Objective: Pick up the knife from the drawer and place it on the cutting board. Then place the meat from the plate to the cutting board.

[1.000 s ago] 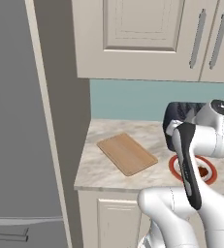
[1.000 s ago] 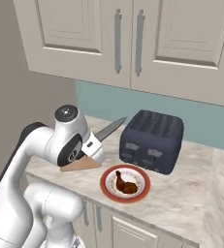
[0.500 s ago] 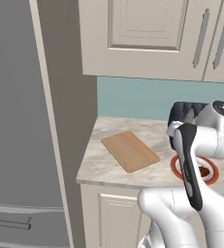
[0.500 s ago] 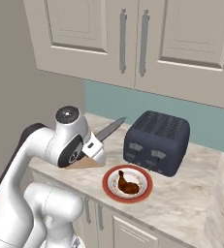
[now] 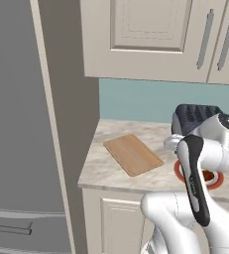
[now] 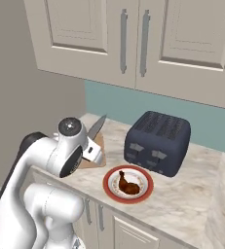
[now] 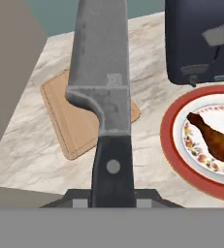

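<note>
Hand view has the knife (image 7: 101, 82) front and center: black handle pinched between the 2 fingertips of the gripper (image 7: 112, 196), grey blade pointing away over the marble counter (image 7: 26, 145). So the jaws are clamped on the knife handle, and the knife is up in the air above the counter, not resting on anything. Past the blade lies the cutting board (image 7: 72, 121), flat near the counter's left end, close to the front edge, bare on top. Right of it sits the plate (image 7: 174, 145) with the red rim, and the meat (image 7: 217, 140) is on its pale centre. A dark toaster (image 7: 200, 38) stands just behind the plate, toward the teal back wall. Right base view shows the blade poking up past the wrist, over the board.
</note>
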{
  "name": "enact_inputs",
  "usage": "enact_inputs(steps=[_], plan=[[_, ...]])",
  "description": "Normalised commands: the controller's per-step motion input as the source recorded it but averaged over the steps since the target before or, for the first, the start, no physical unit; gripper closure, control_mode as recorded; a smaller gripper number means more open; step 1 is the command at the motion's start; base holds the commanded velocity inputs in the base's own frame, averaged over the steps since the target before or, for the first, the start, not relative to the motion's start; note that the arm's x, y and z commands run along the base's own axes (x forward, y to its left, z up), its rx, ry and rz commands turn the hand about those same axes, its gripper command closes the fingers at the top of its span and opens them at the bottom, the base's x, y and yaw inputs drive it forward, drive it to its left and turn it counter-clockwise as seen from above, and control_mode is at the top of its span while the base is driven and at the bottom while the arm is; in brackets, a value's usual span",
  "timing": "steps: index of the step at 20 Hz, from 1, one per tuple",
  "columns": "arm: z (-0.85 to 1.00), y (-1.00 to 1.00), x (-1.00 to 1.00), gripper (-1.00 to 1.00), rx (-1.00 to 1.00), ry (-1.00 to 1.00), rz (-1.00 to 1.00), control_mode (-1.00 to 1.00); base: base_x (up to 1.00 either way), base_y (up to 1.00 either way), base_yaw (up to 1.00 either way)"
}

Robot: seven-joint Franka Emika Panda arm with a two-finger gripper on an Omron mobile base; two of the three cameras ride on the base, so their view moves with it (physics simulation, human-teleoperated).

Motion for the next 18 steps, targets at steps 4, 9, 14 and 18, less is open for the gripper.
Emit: enact_inputs(steps=[4,9,14,18], plan=[[0.0,0.31,0.25,1.0,-0.09,-0.03,0.12,-1.0,0.0,0.0,0.0],[-0.01,0.27,0.41,1.0,-0.09,0.0,0.11,-1.0,0.0,0.0,0.0],[0.0,0.11,0.37,1.0,-0.1,0.0,0.05,-1.0,0.0,0.0,0.0],[-0.01,0.04,0.38,1.0,-0.11,0.0,0.02,-1.0,0.0,0.0,0.0]])
